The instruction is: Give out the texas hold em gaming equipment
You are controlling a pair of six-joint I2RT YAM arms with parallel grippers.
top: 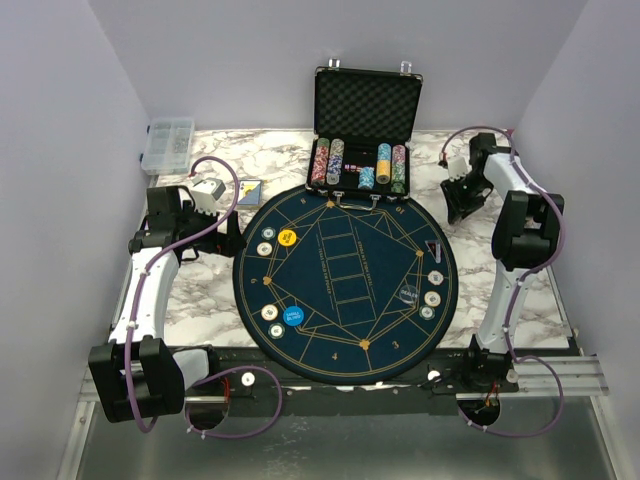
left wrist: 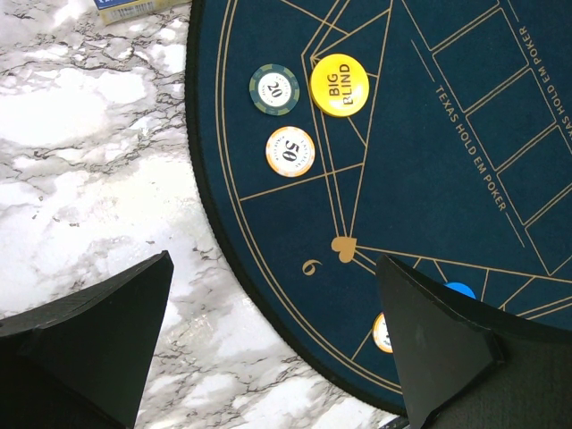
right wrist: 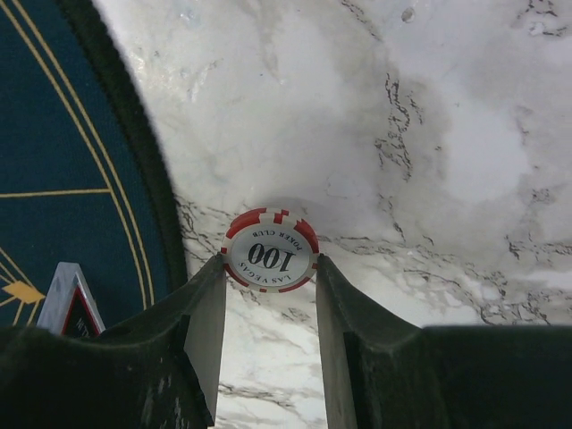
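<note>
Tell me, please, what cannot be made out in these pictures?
1. Left wrist view: blue disc and a pale chip, mostly hidden behind a left claw finger.
2. Left wrist view: blue box, cut off by the top edge.
3. Top view: numbers on the stacked chips in the case, too small.
4. Right wrist view: pale-edged object, partly hidden by a right claw finger.

Smooth plastic chip, matt felt mat

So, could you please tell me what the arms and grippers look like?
Both the left arm and right arm have white links between bulky black joint housings, with purple cables looping along them. The left gripper and right gripper each have two matte black wedge-shaped fingers.
</note>
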